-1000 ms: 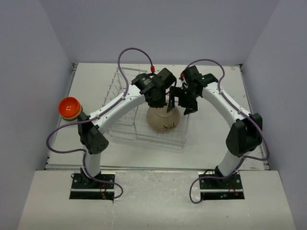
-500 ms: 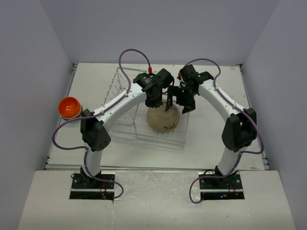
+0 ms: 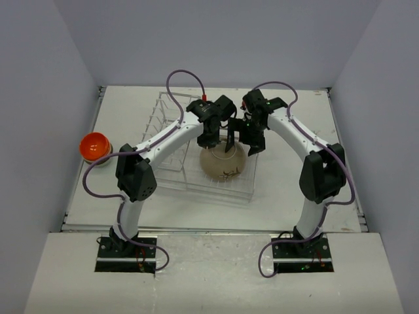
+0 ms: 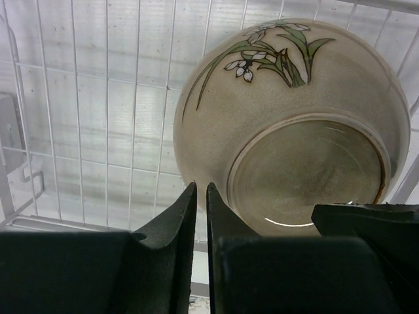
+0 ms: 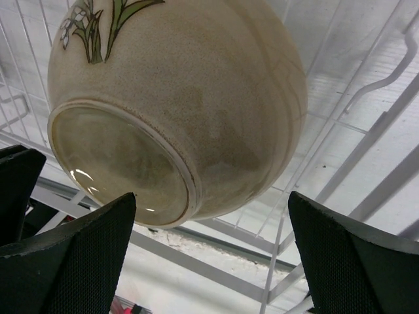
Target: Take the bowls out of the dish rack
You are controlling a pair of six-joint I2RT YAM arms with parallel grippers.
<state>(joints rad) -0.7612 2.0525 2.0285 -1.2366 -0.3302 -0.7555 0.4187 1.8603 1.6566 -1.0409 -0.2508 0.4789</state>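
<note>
The upturned bowl [image 4: 288,124] in the rack [image 3: 173,171] lies just ahead of your spread right hand [image 5: 209,196] and your pressed-together left hand [image 4: 201,188].

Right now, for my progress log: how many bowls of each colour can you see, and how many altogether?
Orange bowl, at far left: 1
Tan bowl, upside down in the dish rack: 1
Pale bowl, under the orange one: 1
Total: 3 bowls in view

White table [image 3: 124,111] boxed by plain lavender-grey walls [image 3: 216,39] (evenly lit).
</note>
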